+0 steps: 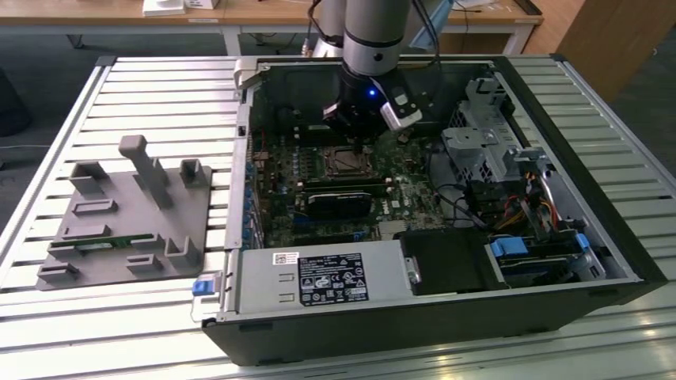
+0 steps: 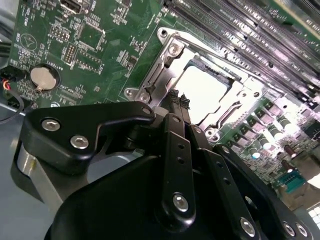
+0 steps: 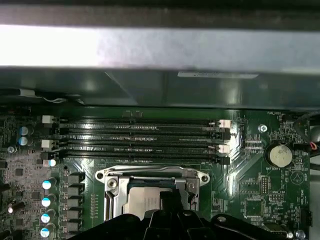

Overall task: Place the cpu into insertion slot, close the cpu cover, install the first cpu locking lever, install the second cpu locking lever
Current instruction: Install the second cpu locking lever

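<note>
Judging by how things lie, the first two steps look done and a lever step seems to be in hand. The cpu (image 2: 202, 92) is seen lying flat in the slot (image 1: 343, 162), and the cover (image 2: 225, 112) seems to be laid down around it, with the pale face showing through its window. It cannot be told if any lever is locked yet.

The gripper (image 2: 178, 96) is held low at the slot's edge, just beside the cpu. Its fingers are drawn close together, and nothing is seen held between them.

A small, careful push along the metal rim would likely be called for, since the levers are thin.

Room is tight. The long memory slots (image 3: 145, 135) are set just beside the slot, and a round battery (image 2: 44, 77) sits farther off on the board. More open room is found straight up, out of the case (image 1: 623, 261).
</note>
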### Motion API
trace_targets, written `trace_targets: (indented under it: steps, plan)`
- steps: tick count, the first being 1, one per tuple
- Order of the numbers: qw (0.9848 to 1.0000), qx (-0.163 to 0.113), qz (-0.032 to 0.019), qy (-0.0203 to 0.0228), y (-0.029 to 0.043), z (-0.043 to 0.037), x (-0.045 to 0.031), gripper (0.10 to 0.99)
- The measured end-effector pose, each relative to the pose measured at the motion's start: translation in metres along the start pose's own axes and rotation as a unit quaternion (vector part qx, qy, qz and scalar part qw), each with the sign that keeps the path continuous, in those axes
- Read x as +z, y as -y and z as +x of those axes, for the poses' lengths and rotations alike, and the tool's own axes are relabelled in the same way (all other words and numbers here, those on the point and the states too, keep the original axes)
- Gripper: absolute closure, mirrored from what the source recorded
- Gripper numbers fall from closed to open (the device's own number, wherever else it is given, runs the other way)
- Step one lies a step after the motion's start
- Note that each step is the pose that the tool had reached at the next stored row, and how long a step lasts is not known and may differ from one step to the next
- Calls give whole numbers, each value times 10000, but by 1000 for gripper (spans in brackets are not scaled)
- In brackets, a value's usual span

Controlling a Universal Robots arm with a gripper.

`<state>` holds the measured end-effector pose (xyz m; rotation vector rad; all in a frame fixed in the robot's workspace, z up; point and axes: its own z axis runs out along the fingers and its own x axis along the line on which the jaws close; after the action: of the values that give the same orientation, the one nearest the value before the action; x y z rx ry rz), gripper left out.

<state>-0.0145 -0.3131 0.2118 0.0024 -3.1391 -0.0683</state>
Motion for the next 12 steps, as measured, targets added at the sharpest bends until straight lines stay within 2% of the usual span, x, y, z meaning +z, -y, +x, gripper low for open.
trace_targets:
  steps: [4, 12]
  plan:
    - [10000, 0, -1, 0, 5, 1, -39, 969]
    - [10000, 0, 0, 0, 4, 1, -182, 969]
